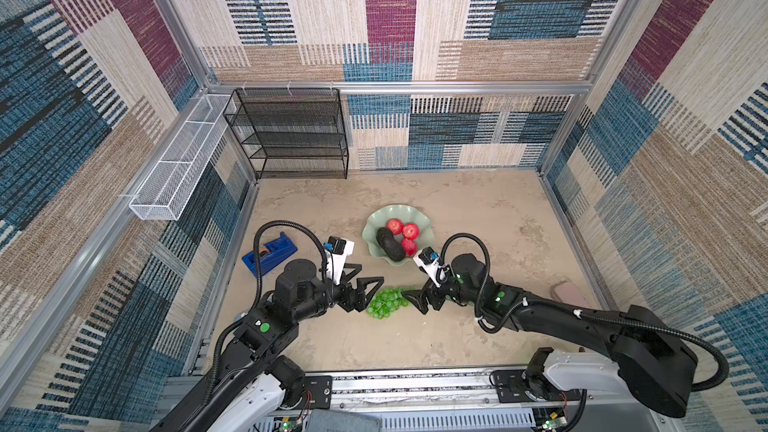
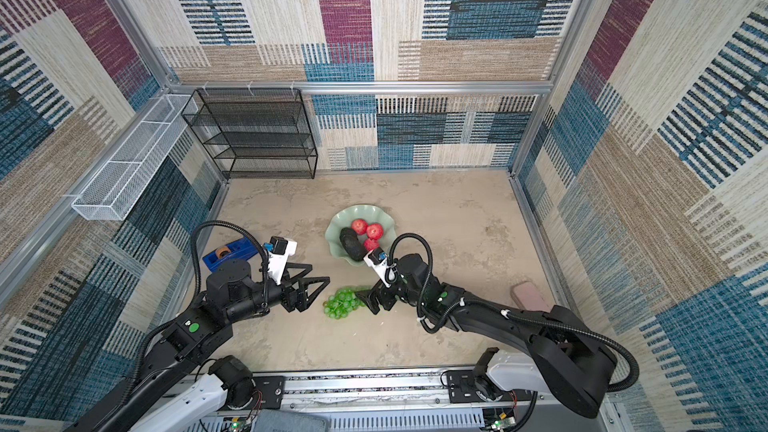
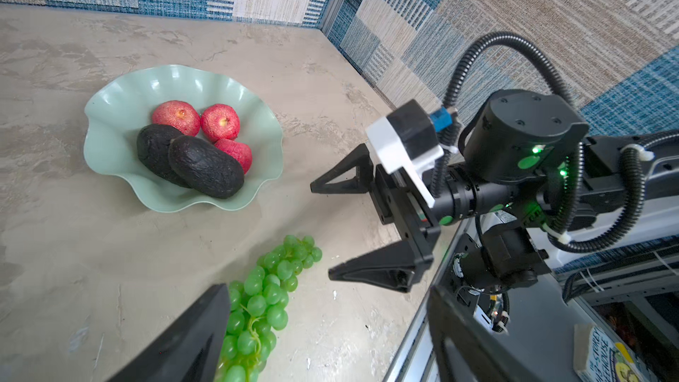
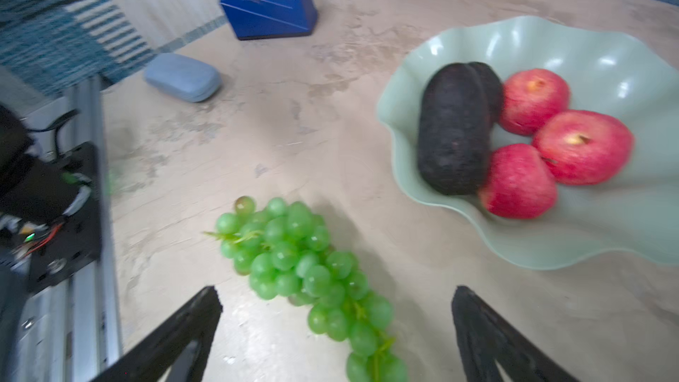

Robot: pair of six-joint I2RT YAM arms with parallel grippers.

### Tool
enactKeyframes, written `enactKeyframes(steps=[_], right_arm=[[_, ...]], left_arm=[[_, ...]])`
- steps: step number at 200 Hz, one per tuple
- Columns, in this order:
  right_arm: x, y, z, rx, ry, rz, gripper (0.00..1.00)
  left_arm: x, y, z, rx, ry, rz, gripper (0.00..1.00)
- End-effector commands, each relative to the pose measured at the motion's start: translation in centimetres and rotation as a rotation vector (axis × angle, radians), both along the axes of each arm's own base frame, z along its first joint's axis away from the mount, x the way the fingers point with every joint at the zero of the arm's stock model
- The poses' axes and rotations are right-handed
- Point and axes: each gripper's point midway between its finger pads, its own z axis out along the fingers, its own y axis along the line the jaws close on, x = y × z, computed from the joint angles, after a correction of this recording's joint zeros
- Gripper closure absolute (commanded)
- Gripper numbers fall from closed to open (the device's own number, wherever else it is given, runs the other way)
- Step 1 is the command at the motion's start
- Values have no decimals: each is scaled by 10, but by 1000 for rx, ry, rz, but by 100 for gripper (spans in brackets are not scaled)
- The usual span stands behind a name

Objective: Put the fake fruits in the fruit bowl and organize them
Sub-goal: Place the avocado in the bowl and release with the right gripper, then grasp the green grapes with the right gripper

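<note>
The mint fruit bowl (image 1: 376, 218) (image 2: 337, 222) holds three red apples (image 3: 176, 117) and two dark avocados (image 3: 205, 167) lying side by side. The green grapes (image 1: 386, 303) (image 2: 343, 303) lie on the table in front of the bowl, between my two grippers. To their left, my left gripper (image 1: 371, 274) (image 3: 327, 299) is open, its fingers well above the table. On the right side of the grapes my right gripper (image 1: 412, 303) (image 4: 336, 293) is wide open. The bunch lies below its fingers, touching neither.
A blue tape dispenser (image 1: 270, 253) sits at the left. A grey-blue case (image 4: 183, 77) lies near the front rail and a pink case (image 1: 567, 292) by the right wall. A black wire rack (image 1: 291, 135) and white mesh basket (image 1: 178, 160) stand at the back left.
</note>
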Motion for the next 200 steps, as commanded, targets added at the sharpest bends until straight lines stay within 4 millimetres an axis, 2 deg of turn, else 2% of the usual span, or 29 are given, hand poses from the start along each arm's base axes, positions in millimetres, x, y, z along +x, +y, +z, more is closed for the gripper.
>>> enactKeyframes(steps=[1,26,65,92,131,153,179,200], right_arm=[[-1,11,22,34,-170,68,0],[0,25,9,-15,-174,128,0],[-2,54,-21,-113,-154,223,0],[0,65,-38,-139,-141,269,0],[4,78,-68,-187,-101,318,0],[4,83,-79,-186,-74,329,0],[3,86,-90,-191,-37,332,6],[4,86,-95,-191,-16,325,23]], left_arm=[[-8,2,0,-4,-19,-22,12],[-9,8,7,-25,-36,11,12],[-13,14,8,-24,-39,25,11],[-17,10,13,-41,-43,-4,11],[-17,10,12,-40,-39,-4,11],[-16,11,11,-38,-37,1,10],[-16,11,11,-36,-41,3,10],[-14,12,10,-30,-44,14,10]])
